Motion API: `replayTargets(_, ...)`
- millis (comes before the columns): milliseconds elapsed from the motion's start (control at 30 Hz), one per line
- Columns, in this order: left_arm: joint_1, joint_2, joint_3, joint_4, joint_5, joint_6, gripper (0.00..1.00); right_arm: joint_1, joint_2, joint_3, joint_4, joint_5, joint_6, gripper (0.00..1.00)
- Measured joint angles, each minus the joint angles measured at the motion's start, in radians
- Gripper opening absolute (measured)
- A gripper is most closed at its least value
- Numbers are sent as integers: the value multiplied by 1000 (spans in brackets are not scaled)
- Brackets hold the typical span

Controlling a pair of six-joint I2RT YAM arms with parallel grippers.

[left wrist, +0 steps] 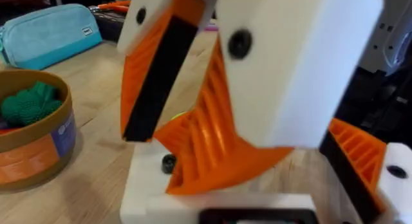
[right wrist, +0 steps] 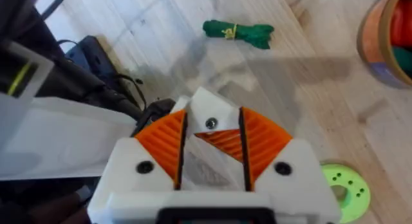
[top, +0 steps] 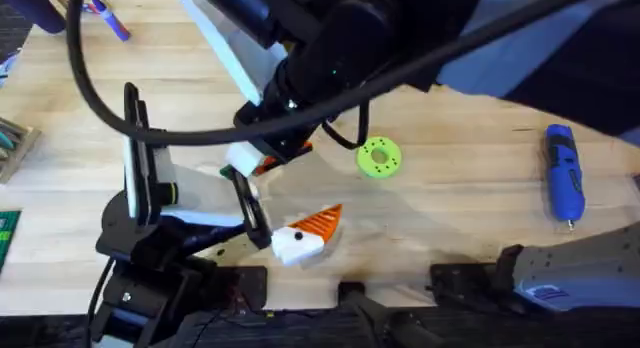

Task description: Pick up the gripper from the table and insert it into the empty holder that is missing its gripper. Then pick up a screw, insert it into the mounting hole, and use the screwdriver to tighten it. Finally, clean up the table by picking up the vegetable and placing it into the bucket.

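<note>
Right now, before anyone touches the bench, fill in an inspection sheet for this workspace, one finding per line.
Surface: light wooden table.
Job's things: the gripper held in the right gripper; the holder at lower left; screwdriver lying at far right; vegetable on the table; bucket holding something green.
Clutter: green disc; teal pouch.
Grippers: right gripper shut on the gripper; left gripper state unclear.
Cables: black cable looping over the table.
Surroundings: nothing seen.
</note>
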State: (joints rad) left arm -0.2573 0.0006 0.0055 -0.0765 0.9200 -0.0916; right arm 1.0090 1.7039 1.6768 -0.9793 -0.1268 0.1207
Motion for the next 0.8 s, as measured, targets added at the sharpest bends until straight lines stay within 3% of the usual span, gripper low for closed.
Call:
replayTargets(67, 0, 0, 0, 0, 0, 0, 994, 0, 0, 0, -1, 6, 1, 499)
replayTargets(167, 0, 0, 0, 0, -2, -3, 994, -6, 0, 1, -4, 23, 1, 702)
replayTargets(267, 0, 0, 0, 0, -4, -6, 994, -14, 0, 2, -8, 33, -1, 815)
replayTargets(800, 0, 0, 0, 1, -3, -4, 994, -13, -26, 3, -8, 24, -18, 841)
